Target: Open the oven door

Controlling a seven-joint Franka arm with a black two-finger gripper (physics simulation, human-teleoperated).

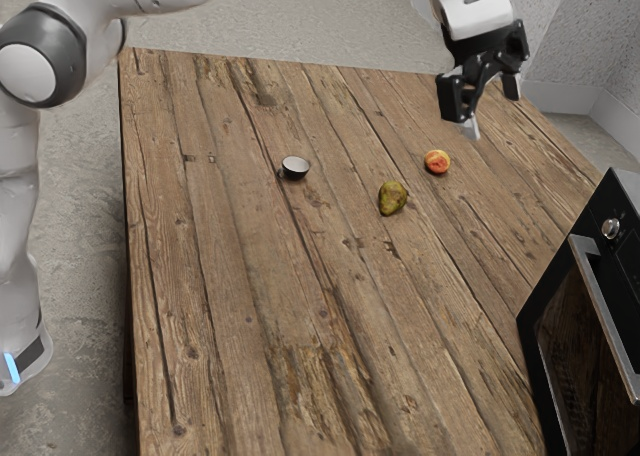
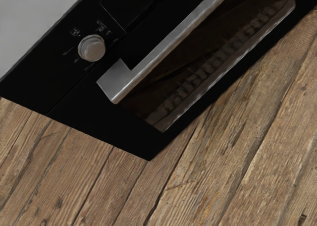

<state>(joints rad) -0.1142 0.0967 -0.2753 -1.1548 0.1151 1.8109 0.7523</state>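
High over the table's far side in the exterior view, my gripper (image 1: 492, 106) stands open, its two fingers apart and nothing between them. The black oven (image 1: 535, 321) is at the exterior view's right edge, below and apart from my gripper. Its door looks shut, with a long silver handle (image 1: 603, 311) along the upper edge. In the wrist view the handle (image 2: 168, 46) runs diagonally over the dark door glass (image 2: 223, 55), with a round knob (image 2: 92, 48) near its end.
On the wooden table (image 1: 220, 306) lie a green pear (image 1: 392, 198) and a reddish-orange fruit (image 1: 437, 161), both nearer my gripper than the small dark cup (image 1: 295, 167) with a pale inside. The oven's front faces the table's middle.
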